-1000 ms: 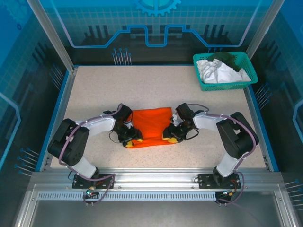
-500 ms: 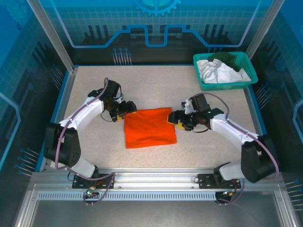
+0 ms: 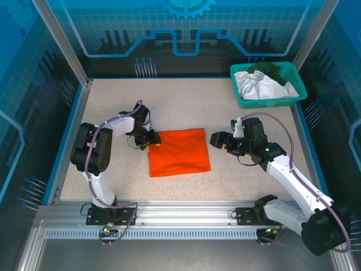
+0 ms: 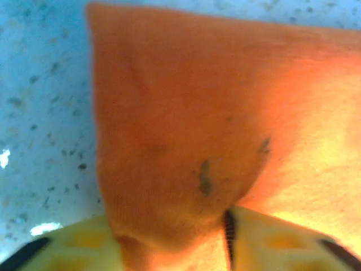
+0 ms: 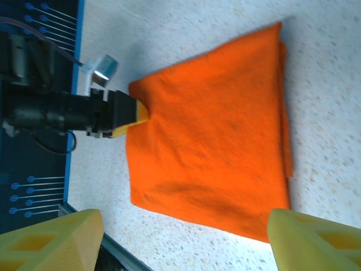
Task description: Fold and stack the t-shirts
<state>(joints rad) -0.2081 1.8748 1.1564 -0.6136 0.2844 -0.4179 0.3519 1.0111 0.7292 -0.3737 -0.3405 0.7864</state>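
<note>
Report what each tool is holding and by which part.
Left tool has the orange t-shirt's far-left corner between its fingers; whether it is clamped cannot be told. Right tool is open, holding nothing.

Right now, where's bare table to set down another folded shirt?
Bare table lies beyond the orange t-shirt, up to the far edge, left of the basket. Crowded: the shirt's sides, with the left gripper and right gripper flanking it.
</note>
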